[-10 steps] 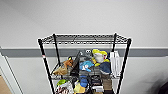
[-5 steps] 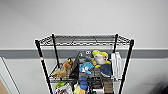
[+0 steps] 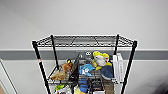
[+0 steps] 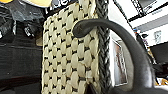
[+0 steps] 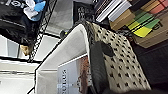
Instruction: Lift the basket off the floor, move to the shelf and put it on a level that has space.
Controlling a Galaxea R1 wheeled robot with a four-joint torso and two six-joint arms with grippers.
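Note:
The shelf [image 3: 85, 41] stands straight ahead in the head view, a black wire rack against a pale wall. Its top level [image 3: 75, 40] is a bare wire grid with nothing on it. The basket [image 4: 72, 57] shows very close in the left wrist view as beige-and-dark weave with a dark rim, my left gripper's dark finger over its side. In the right wrist view the basket [image 5: 120, 57] shows its white lining [image 5: 67, 50] and a book [image 5: 71, 77] inside, my right gripper's dark finger over the rim. It hangs beside the rack's lower tiers, off the floor.
The second tier holds soft toys [image 3: 100, 60], a brown toy [image 3: 62, 71] and upright white boxes [image 3: 118, 66]. Lower tiers carry more toys and cardboard boxes [image 5: 147, 27] with stacked books [image 5: 112, 10]. A grey band runs along the wall [image 3: 20, 55].
The whole head picture has shifted slightly, so the rack sits a little lower in it; that is camera motion. The things on the rack have not moved.

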